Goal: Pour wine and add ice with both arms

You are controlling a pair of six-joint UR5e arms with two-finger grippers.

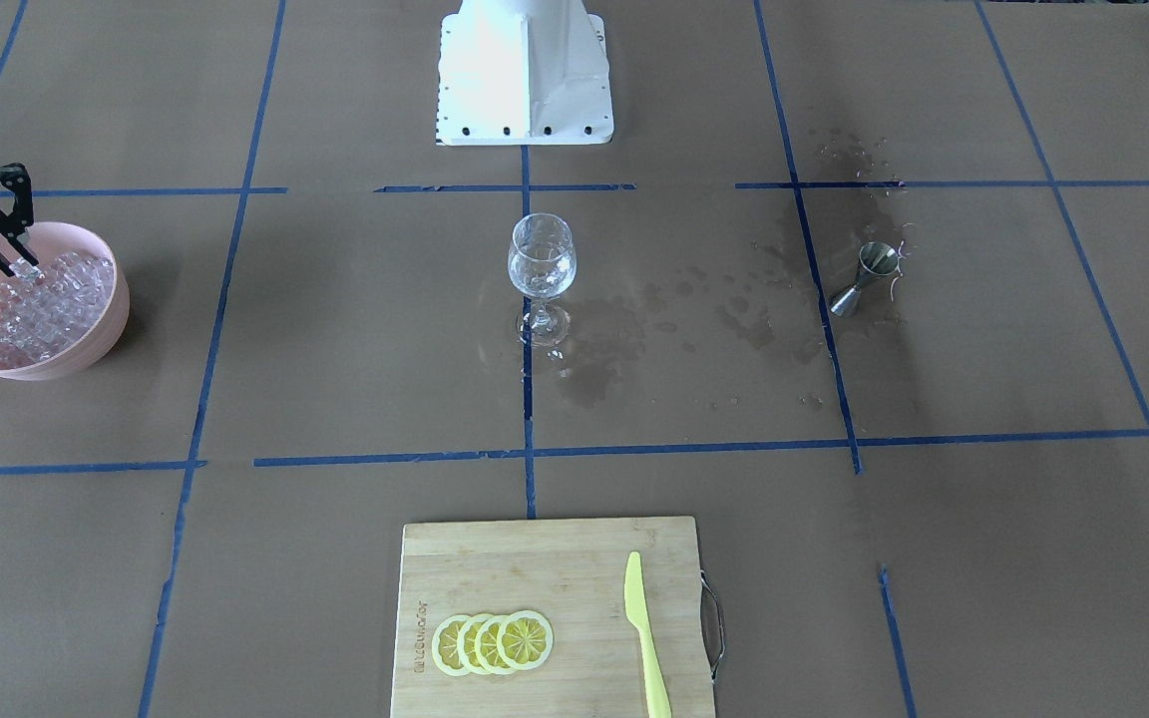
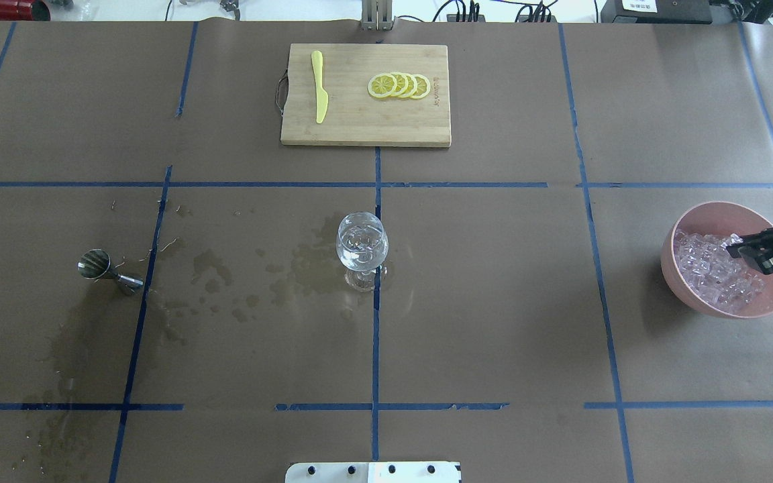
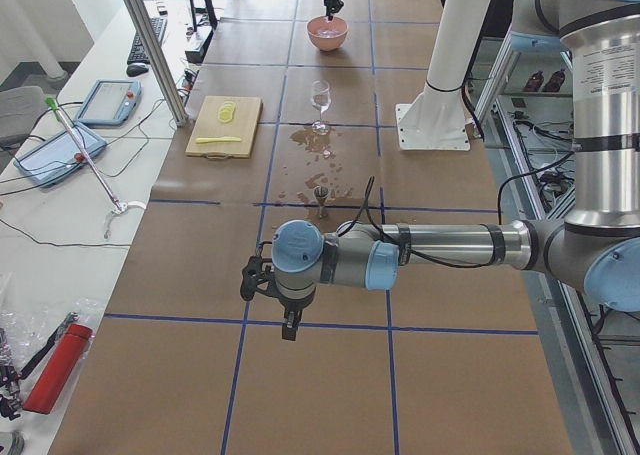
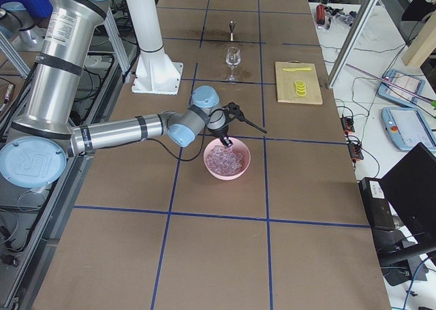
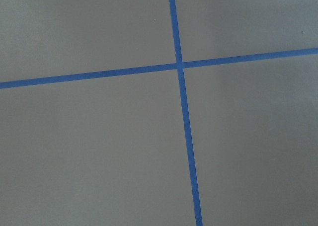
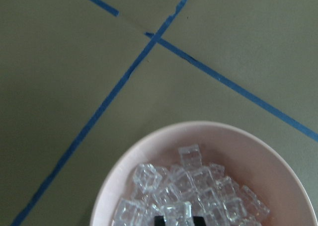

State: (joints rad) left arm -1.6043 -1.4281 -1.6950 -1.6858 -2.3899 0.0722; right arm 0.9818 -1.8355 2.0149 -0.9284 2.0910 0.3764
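My right gripper (image 2: 735,248) hangs over the pink bowl (image 2: 714,306), its fingers closed on one clear ice cube (image 1: 27,269) at the top of the ice heap (image 2: 708,268). The right wrist view shows the heap (image 6: 189,191) with the fingertips (image 6: 159,219) at the bottom edge. The wine glass (image 2: 362,245) stands at the table's middle with clear, glittering contents; I cannot make out the wine in it. My left gripper (image 3: 289,325) shows only in the exterior left view, low over bare paper far from the glass; I cannot tell whether it is open or shut.
A steel jigger (image 2: 108,268) stands on the robot's left among dark wet stains (image 2: 225,275). A wooden cutting board (image 2: 359,121) with lemon slices (image 2: 400,86) and a yellow knife (image 2: 319,94) lies at the far edge. The white pedestal base (image 1: 525,80) is behind the glass.
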